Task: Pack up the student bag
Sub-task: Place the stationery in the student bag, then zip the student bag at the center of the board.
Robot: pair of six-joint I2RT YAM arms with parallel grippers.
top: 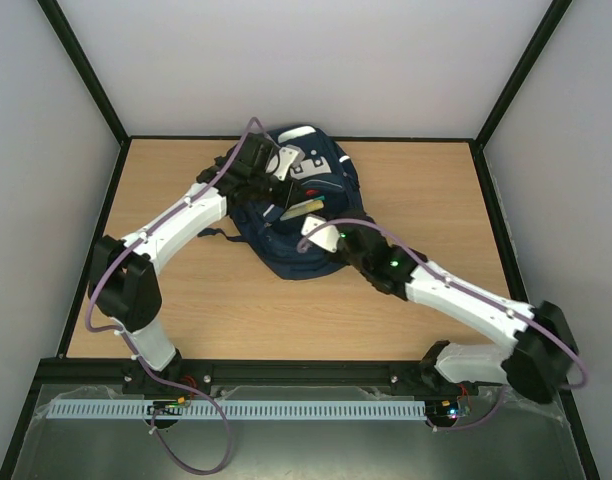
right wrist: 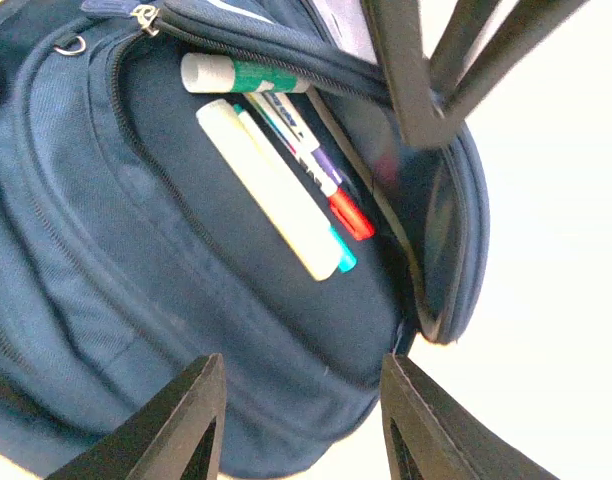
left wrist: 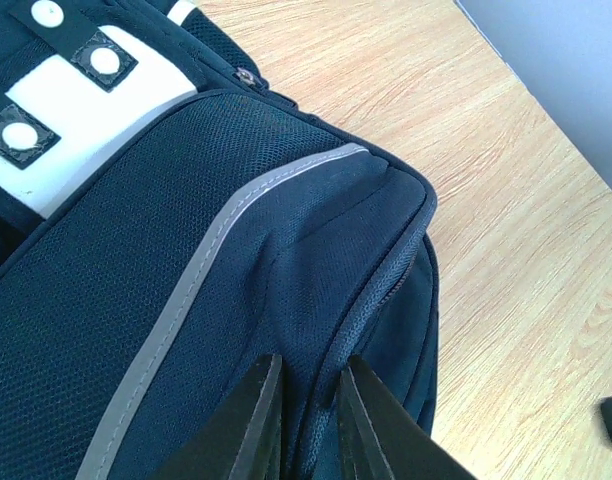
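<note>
The navy student bag [top: 276, 248] lies at the far middle of the table, one pocket open. My left gripper [top: 283, 170] is at its far side, shut on the zip edge of the bag's flap [left wrist: 371, 300] and holding it up; its dark fingers show in the right wrist view [right wrist: 406, 70]. Inside the open pocket lie a white glue stick [right wrist: 241, 75], a pale yellow highlighter [right wrist: 271, 190] and markers with a red cap [right wrist: 351, 215]. My right gripper [right wrist: 301, 370] hovers open and empty over the bag's near right side [top: 311, 232].
The wooden table [top: 426, 200] is walled by light panels with black frame posts [top: 506, 90]. The bag's dark straps [top: 214, 232] trail to the left under my left arm. A white patch with snap buttons [left wrist: 76, 120] sits on the bag's front.
</note>
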